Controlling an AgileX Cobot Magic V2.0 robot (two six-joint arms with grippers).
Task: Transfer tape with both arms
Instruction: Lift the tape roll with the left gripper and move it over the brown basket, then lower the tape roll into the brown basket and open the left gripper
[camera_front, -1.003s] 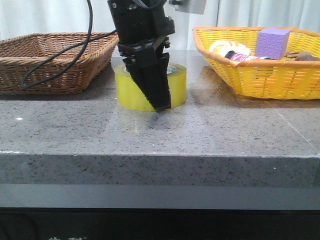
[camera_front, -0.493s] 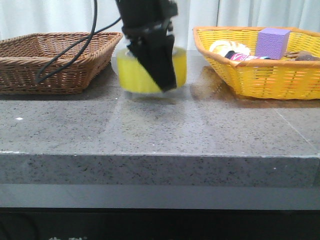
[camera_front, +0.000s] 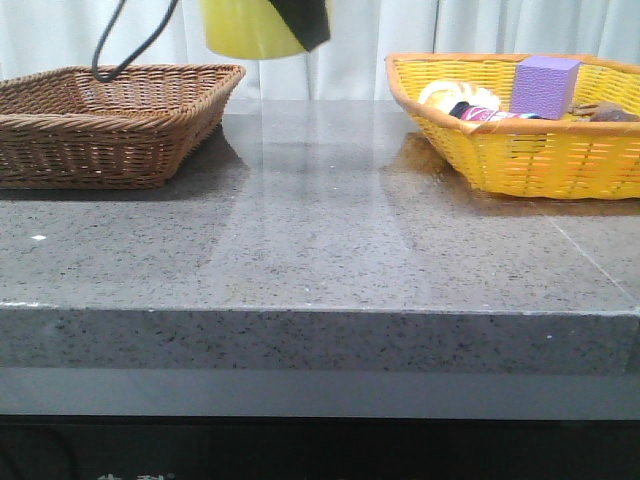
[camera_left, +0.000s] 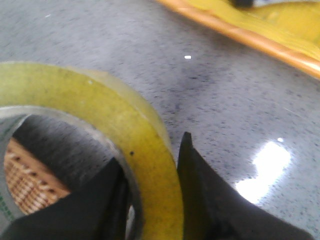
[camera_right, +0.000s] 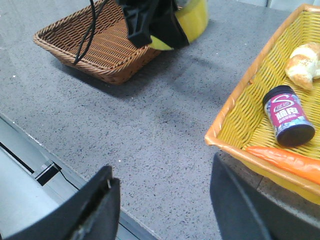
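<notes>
The right gripper (camera_right: 162, 200) is waiting with fingers apart, nothing between them. Farther off, the left gripper (camera_left: 150, 200) is pinching the tape (camera_left: 100, 115) wall, airborne; that thin grip risks slipping during handover.

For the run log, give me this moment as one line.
left gripper: shut on tape, lifted clear of table | right gripper: open, holds nothing | brown basket: no tape

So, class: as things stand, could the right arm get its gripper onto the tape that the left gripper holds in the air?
Probably yes. The right gripper is open, and the tape, clamped in the left gripper, hangs above bare table with nothing between them. Whether the reach suffices cannot be told.
</notes>
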